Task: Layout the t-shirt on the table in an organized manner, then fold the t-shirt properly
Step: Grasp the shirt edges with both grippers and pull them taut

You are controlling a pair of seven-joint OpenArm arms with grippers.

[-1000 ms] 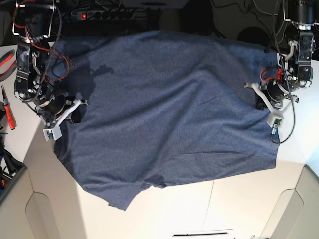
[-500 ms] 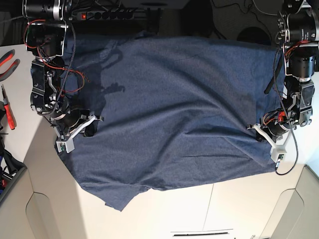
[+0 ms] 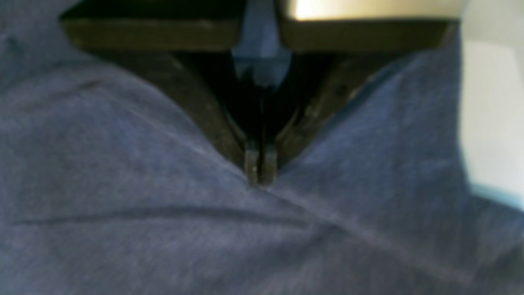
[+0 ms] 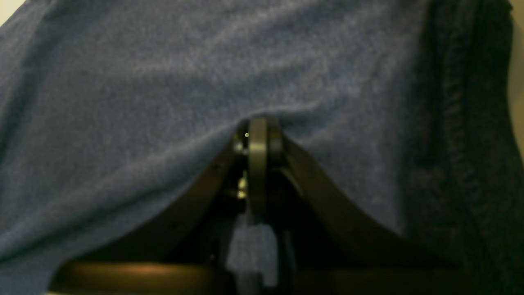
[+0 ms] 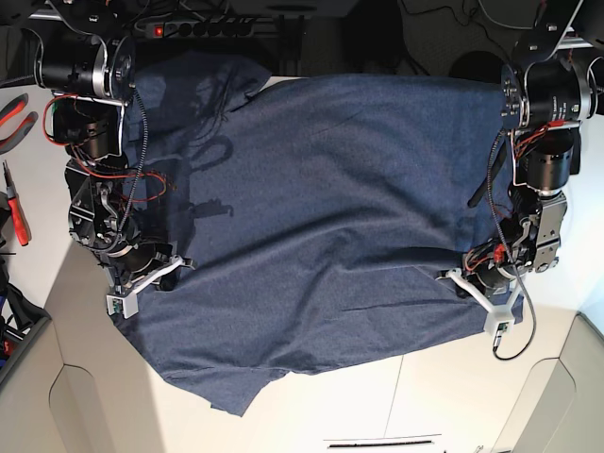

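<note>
T-shirt (image 5: 321, 217) lies spread but rumpled across the counter (image 5: 444, 396), both side edges pinched by the closed left hand (image 3: 258, 174) and right hand (image 4: 258, 127), so flattening likely continues before folding.

Both arms reaching low, wrists bent inward.
The left gripper (image 3: 258, 170) and right gripper (image 4: 258, 135) are both pinching fully closed on the t-shirt (image 5: 321, 217).

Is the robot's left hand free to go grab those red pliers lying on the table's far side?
Probably not. The left hand is shut on the t-shirt, and the red pliers lie beyond the right hand, across the table.
</note>
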